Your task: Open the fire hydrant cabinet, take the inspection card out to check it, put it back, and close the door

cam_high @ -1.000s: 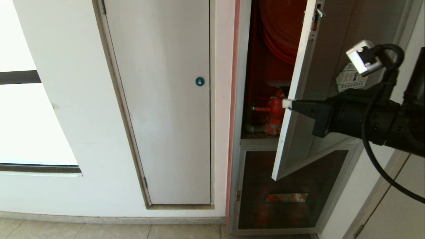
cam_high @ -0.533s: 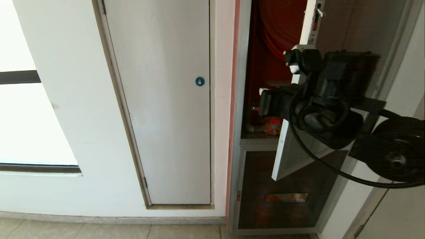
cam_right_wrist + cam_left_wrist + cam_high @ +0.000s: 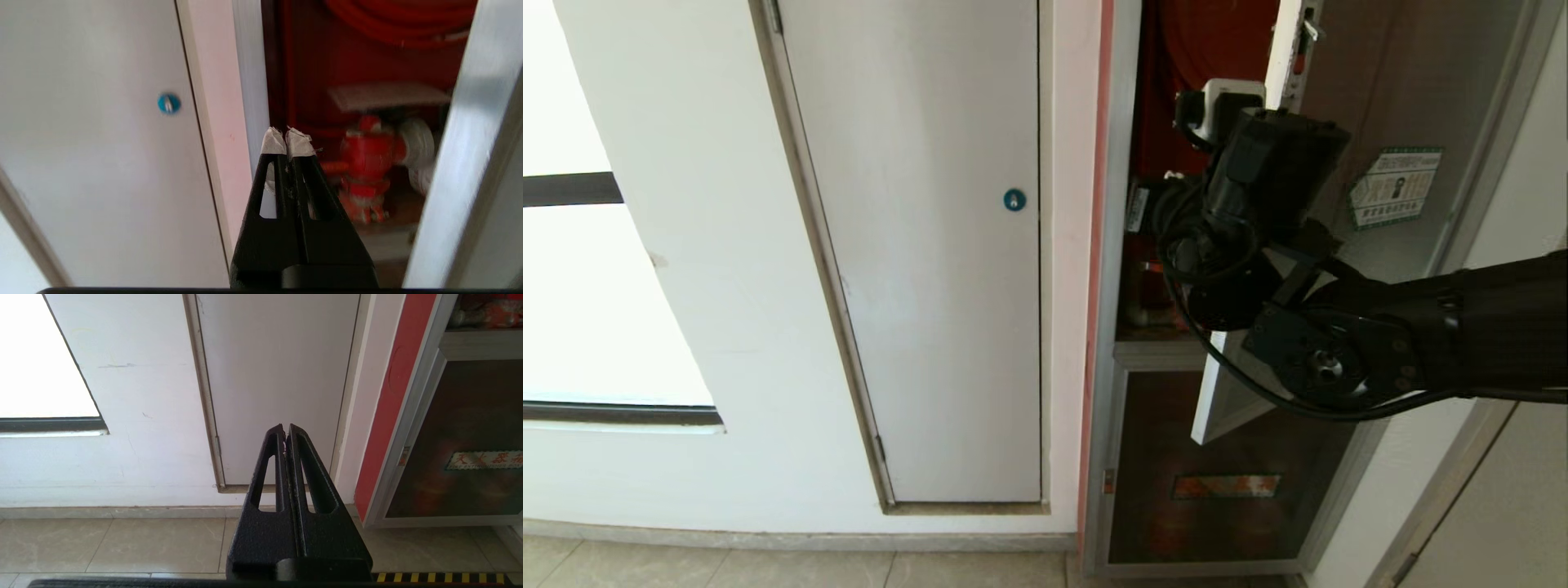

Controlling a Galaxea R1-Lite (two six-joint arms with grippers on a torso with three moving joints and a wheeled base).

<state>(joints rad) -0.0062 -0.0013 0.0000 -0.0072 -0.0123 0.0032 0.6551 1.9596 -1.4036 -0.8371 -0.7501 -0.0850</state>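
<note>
Card sat inside cabinet, above the valve. I'd swung right gripper off door edge into the gap, card at its 1 o'clock, jaws clenched empty; must release. Left gripper parked, clenched.

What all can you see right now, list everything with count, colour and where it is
fire hydrant cabinet: one, silver frame, red inside, right of the wall.
door: one, dark glass, silver frame, swung partly open.
sticker: one, green-bordered white, on the door.
red valve: one, low in the cabinet.
inspection card: one, pale, lying flat above the valve.
white panel: one, left of the cabinet, blue lock.
lower glass panel: one, dark, orange-red label.
right claw: shut, empty, at the cabinet opening.
left claw: shut, parked low.
</note>
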